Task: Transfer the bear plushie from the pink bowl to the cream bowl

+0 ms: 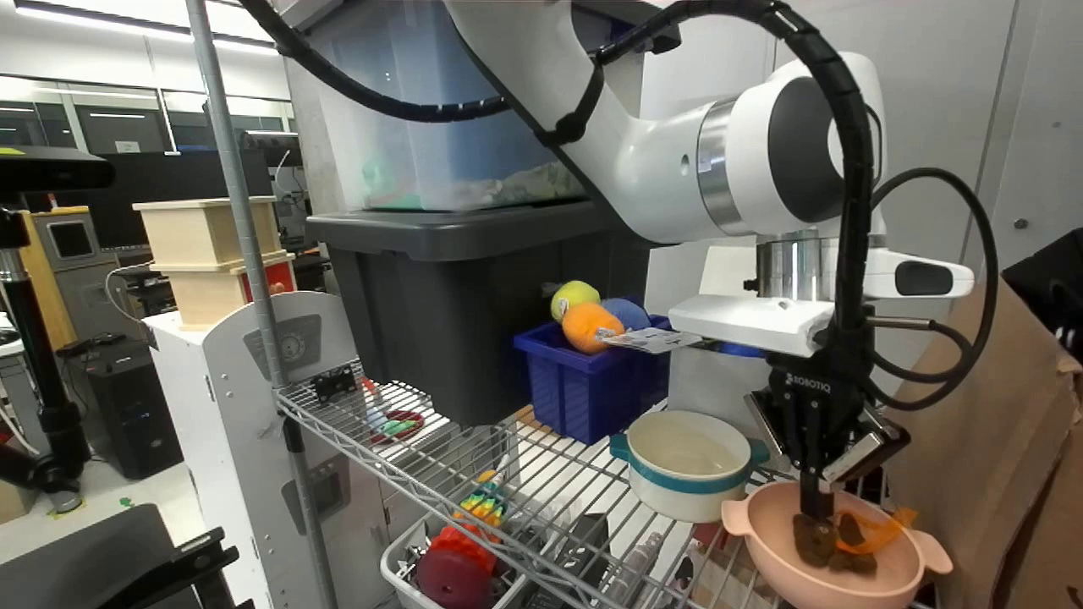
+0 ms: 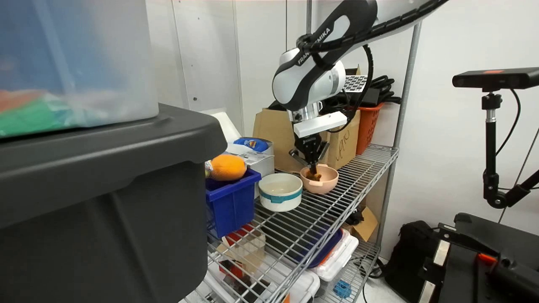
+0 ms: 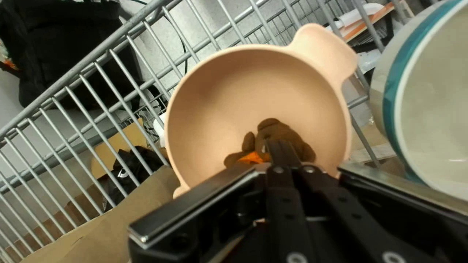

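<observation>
The bear plushie (image 1: 812,543) lies in the pink bowl (image 1: 778,550), a brown toy with an orange piece of cloth. It also shows in the wrist view (image 3: 272,128), near the lower middle of the pink bowl (image 3: 219,102). My gripper (image 1: 816,507) points down into the pink bowl. In the wrist view its fingertips (image 3: 279,144) are together against the bear's upper body and appear to pinch it. The fingers hide part of the bear. The cream bowl (image 1: 689,484), with its teal band, stands beside the pink bowl and holds nothing visible. It also shows in the wrist view (image 3: 435,109).
Both bowls stand on a wire shelf (image 2: 337,198). A dark blue bin (image 1: 584,385) with toy fruit stands past the cream bowl. A white box (image 2: 265,160) and cardboard boxes (image 2: 269,130) stand behind. A large dark grey tote (image 1: 448,313) stands farther along.
</observation>
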